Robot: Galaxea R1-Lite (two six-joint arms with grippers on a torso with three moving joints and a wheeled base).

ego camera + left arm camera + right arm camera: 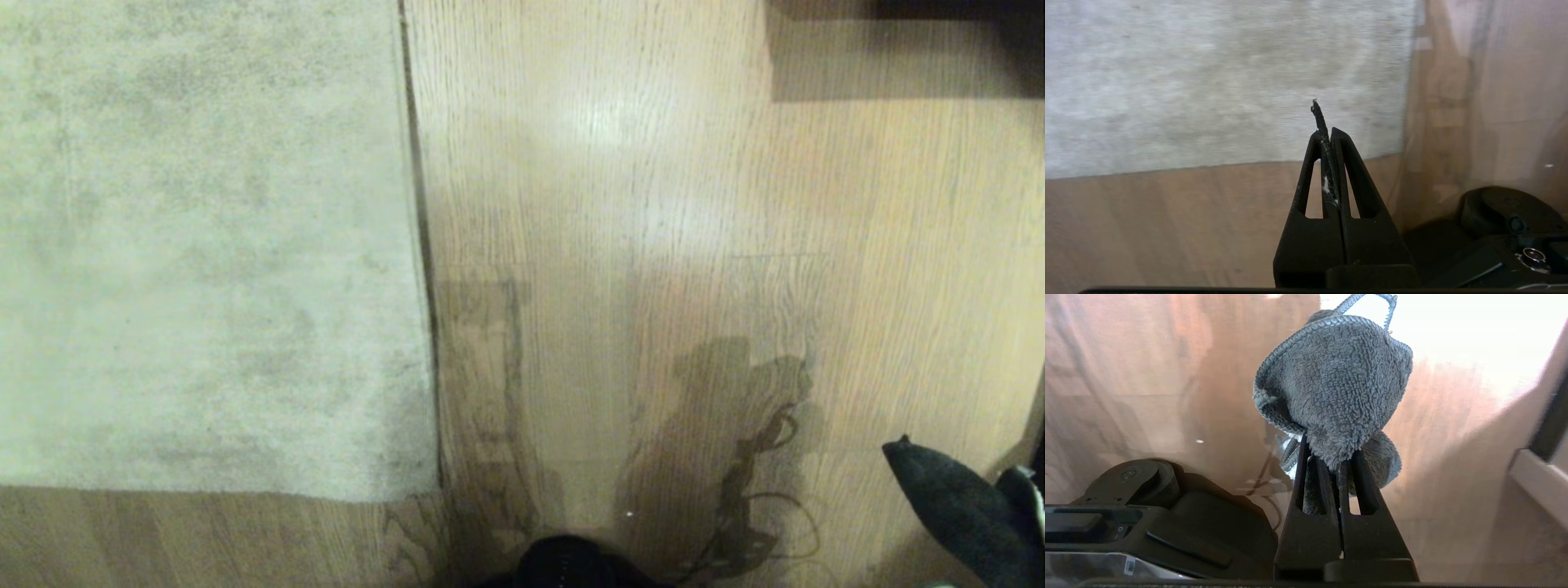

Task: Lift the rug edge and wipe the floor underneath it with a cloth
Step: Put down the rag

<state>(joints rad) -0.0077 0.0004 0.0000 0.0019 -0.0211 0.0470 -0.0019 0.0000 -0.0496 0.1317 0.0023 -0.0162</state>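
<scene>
Cloth [1331, 388] hung bunched from the right hand [1340, 463], clamped tight and cut off at four o'clock in the head view. Left hand [1329, 134] was pressed together, perhaps pinching a dark scrap. Rug edge [420, 245] ran twelve to six, flat on the floor [653, 204], with bare planks toward three o'clock.

One rug [204, 245], one cloth [1335, 388], one wood floor [653, 204], two black tools: left tool [1329, 132], right tool [1333, 461].
</scene>
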